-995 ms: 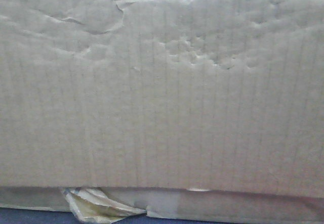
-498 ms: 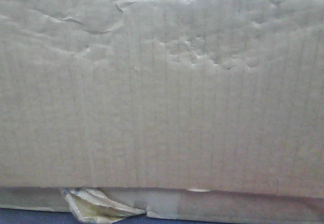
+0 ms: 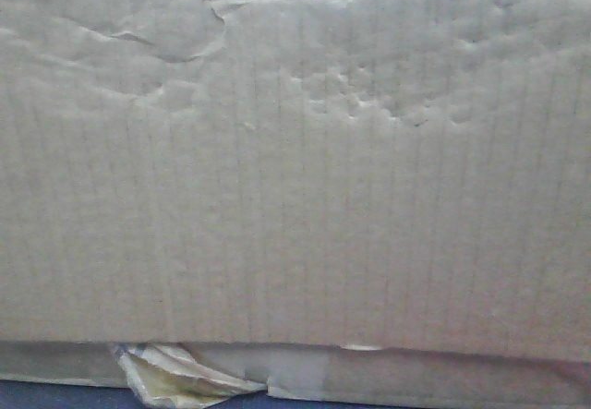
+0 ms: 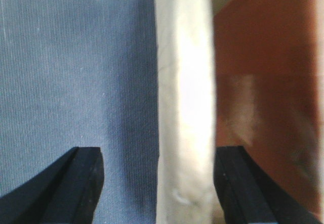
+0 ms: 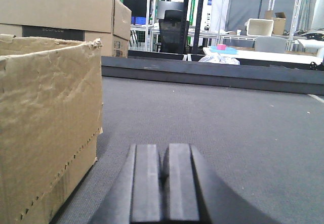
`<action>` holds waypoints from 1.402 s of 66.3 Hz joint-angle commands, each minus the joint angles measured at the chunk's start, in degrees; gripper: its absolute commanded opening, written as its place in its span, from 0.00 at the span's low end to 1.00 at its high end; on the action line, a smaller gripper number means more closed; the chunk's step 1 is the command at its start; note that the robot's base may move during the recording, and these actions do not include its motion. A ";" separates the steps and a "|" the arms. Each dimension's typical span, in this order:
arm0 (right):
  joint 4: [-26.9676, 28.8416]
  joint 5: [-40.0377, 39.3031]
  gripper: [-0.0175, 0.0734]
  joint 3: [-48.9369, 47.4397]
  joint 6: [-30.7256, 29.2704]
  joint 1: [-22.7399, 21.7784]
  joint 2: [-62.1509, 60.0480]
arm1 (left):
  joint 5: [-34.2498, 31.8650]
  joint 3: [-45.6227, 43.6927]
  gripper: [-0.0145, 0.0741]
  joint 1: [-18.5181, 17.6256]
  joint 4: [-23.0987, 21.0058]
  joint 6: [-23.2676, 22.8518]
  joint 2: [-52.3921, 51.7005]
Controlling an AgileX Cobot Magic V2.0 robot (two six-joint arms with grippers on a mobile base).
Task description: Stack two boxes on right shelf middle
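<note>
The box (image 3: 295,169) is so close that the whole front view gets filled by its dented face, with torn tape (image 3: 180,379) curling off the lower edge. One wall (image 4: 185,97) of it is straddled by the left gripper (image 4: 158,158). The rim runs straight ahead through the gap, in line with the fingers (image 4: 81,183), so probably no wrist twist is needed before a pinch.

The jaws are held apart. The inner finger is just beside the wall, maybe touching, while a clear gap is left at the outer one over the carpet (image 4: 76,72). Nothing is clamped yet. The wrist is pointed down over the rim.

From the right gripper (image 5: 163,173), what's probably the same box is seen to its left and a bit ahead, near but not touched. A second box (image 5: 66,11) is sat further off ahead-left, beyond it. The right fingers are pressed together with nothing between them, and the gripper is held low and level over the carpet.

So the left arm is clearly the nearer one. The shelf can't be made out in any view, and stacking looks not yet begun.
</note>
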 commanded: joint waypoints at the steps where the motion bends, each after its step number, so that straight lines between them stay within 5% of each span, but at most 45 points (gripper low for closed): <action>1: 0.09 -1.30 0.01 0.00 -0.31 0.01 0.24 | -0.12 0.03 0.58 0.15 -0.52 -0.04 -0.03; 43: 0.09 -1.46 0.01 0.00 -0.31 0.01 0.24 | -0.12 -0.84 0.58 0.25 -0.09 0.06 -0.03; 60: 0.09 -4.32 0.01 0.00 -0.31 0.01 0.24 | -0.12 -4.95 0.56 3.12 -0.67 2.09 0.19; 72: 0.17 5.24 0.01 -7.05 -0.31 0.01 0.24 | -0.12 -4.95 0.55 2.54 -0.91 2.22 0.31; 93: 7.17 34.86 0.01 -29.56 -0.31 0.01 12.88 | -0.12 -4.84 0.55 1.84 0.19 2.44 3.17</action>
